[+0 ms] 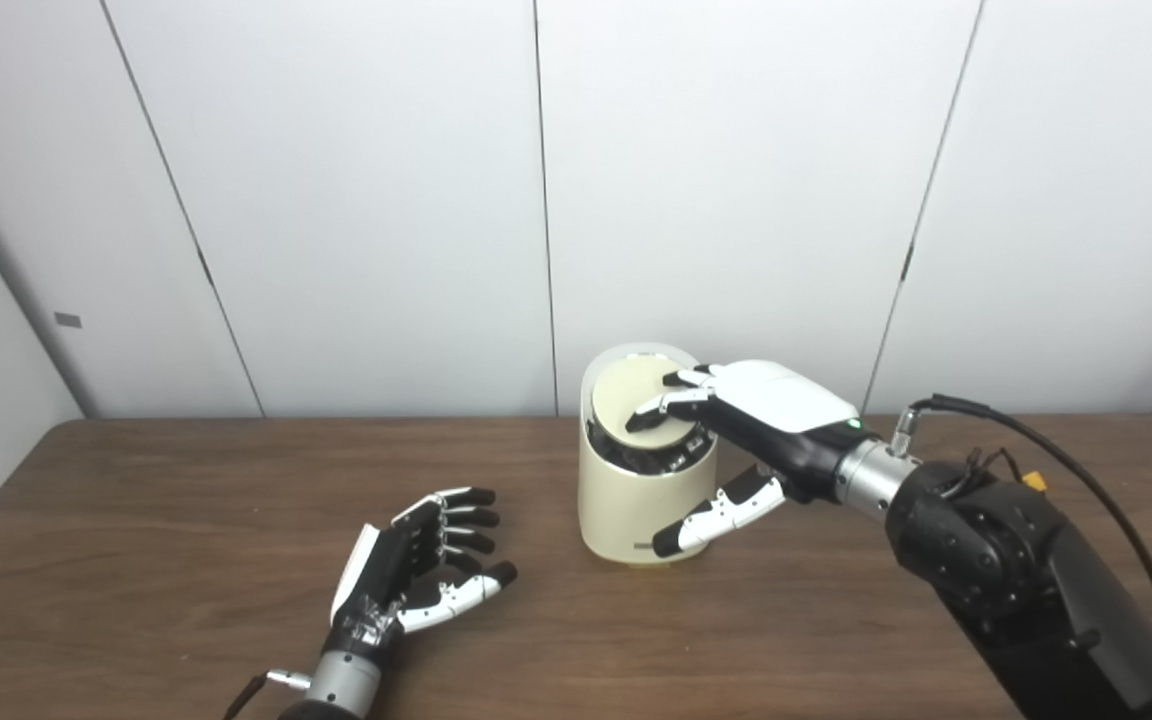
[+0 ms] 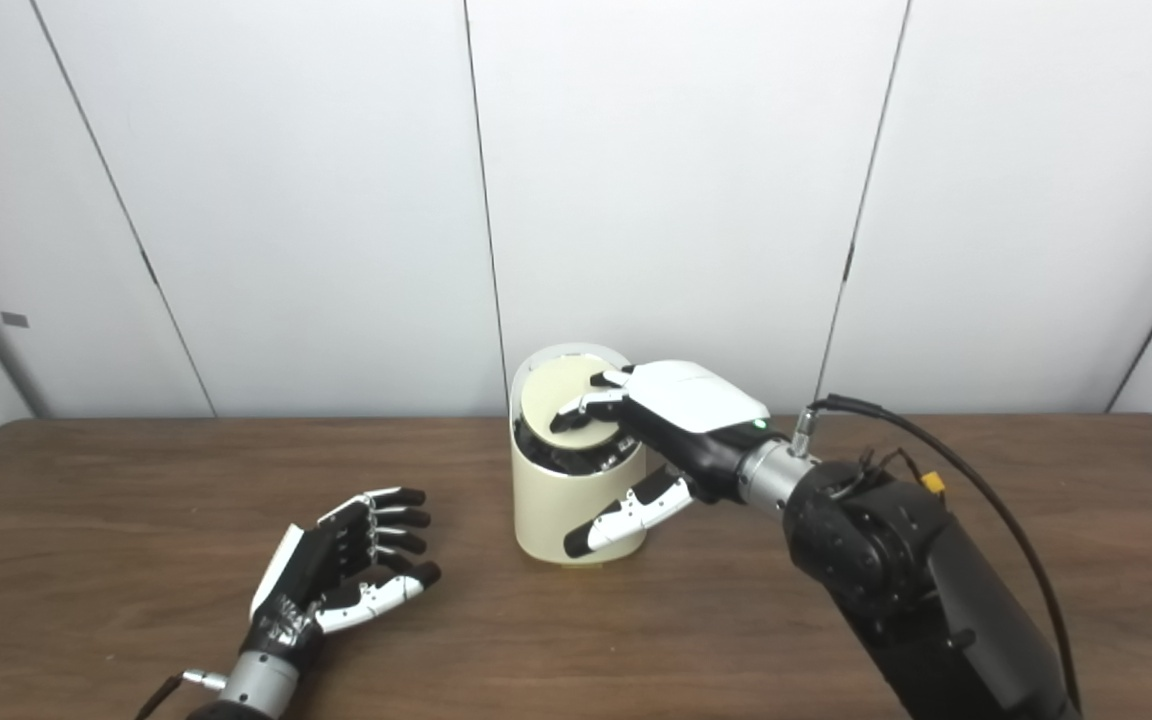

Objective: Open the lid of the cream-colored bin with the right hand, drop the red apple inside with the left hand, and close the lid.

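Observation:
The cream-colored bin (image 1: 626, 515) stands upright at the table's middle. Its round lid (image 1: 628, 392) is tilted, with a dark gap showing below its front edge. My right hand (image 1: 761, 420) reaches in from the right; its fingertips (image 1: 651, 415) rest on the lid and its thumb hangs apart in front of the bin's wall. It grips nothing. My left hand (image 1: 421, 565) lies open and empty, palm turned right, on the table left of the bin. No red apple shows in either view; the bin's inside is too dark to see.
The brown wooden table (image 1: 186, 500) runs the width of the view, with white wall panels close behind the bin. A black cable (image 1: 1066, 465) loops over my right forearm.

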`<state>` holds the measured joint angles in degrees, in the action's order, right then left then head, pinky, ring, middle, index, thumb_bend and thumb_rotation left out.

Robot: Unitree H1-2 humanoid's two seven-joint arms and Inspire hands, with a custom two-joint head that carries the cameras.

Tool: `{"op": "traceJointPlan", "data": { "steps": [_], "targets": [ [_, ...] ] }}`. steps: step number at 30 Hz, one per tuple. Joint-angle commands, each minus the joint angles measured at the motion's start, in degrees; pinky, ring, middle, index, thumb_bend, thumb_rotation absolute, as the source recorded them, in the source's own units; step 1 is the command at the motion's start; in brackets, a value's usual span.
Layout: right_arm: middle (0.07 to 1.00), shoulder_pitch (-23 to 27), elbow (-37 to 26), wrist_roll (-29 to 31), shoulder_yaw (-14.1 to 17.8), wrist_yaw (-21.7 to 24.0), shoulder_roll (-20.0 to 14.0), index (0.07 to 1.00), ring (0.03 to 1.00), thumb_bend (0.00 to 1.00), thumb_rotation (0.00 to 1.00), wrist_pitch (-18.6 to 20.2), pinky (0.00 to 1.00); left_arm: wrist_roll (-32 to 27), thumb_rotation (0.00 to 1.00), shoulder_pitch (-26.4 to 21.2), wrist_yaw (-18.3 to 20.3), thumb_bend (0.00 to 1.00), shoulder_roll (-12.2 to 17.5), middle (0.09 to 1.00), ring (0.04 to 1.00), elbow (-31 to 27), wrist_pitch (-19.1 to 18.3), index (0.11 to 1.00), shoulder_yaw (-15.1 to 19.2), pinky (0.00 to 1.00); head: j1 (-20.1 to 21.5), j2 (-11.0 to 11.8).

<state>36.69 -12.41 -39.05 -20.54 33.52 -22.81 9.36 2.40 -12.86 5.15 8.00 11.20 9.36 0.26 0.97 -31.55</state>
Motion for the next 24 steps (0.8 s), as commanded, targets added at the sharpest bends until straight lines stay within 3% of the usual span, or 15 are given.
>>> {"op": "traceJointPlan", "data": {
  "steps": [1,7,15,19,24],
  "targets": [
    [0.792,1.2,-1.1,-0.4,-0.3,0.9,-1.4,0.782,0.949,0.74,0.58,-1.1,0.98,-0.3,0.1,-0.9,-0.5,0.68,-0.1,0.688,0.62,-2.0,0.3,0.741,0.2,0.53,0.0,0.0],
    [0.794,2.0,-1.0,-4.5,-4.2,4.2,-3.9,0.791,0.971,0.75,0.62,-3.8,1.0,-0.5,0.09,-0.9,-0.3,0.67,0.0,0.685,0.614,-1.8,0.8,0.742,0.2,0.53,0.0,-0.2],
    [0.786,2.7,-0.9,-6.2,-6.7,9.0,-5.5,0.785,0.974,0.79,0.66,-3.4,1.0,0.2,0.09,-0.7,-0.6,0.67,0.1,0.687,0.62,-2.5,0.2,0.737,0.2,0.54,-0.2,-0.3],
    [0.782,1.4,-1.1,-3.4,-4.1,5.5,-4.4,0.774,0.959,0.77,0.61,-4.0,1.0,-0.1,0.1,-0.9,-0.4,0.67,0.4,0.685,0.613,-1.9,1.4,0.74,0.2,0.52,-0.2,-0.2],
    [0.751,0.0,-1.1,-1.0,0.8,-3.6,-1.8,0.752,0.91,0.74,0.54,-6.9,0.98,-0.3,0.1,-0.9,-0.4,0.69,0.3,0.679,0.608,-2.1,0.7,0.732,0.4,0.52,-0.1,-0.2]
  ]
}}
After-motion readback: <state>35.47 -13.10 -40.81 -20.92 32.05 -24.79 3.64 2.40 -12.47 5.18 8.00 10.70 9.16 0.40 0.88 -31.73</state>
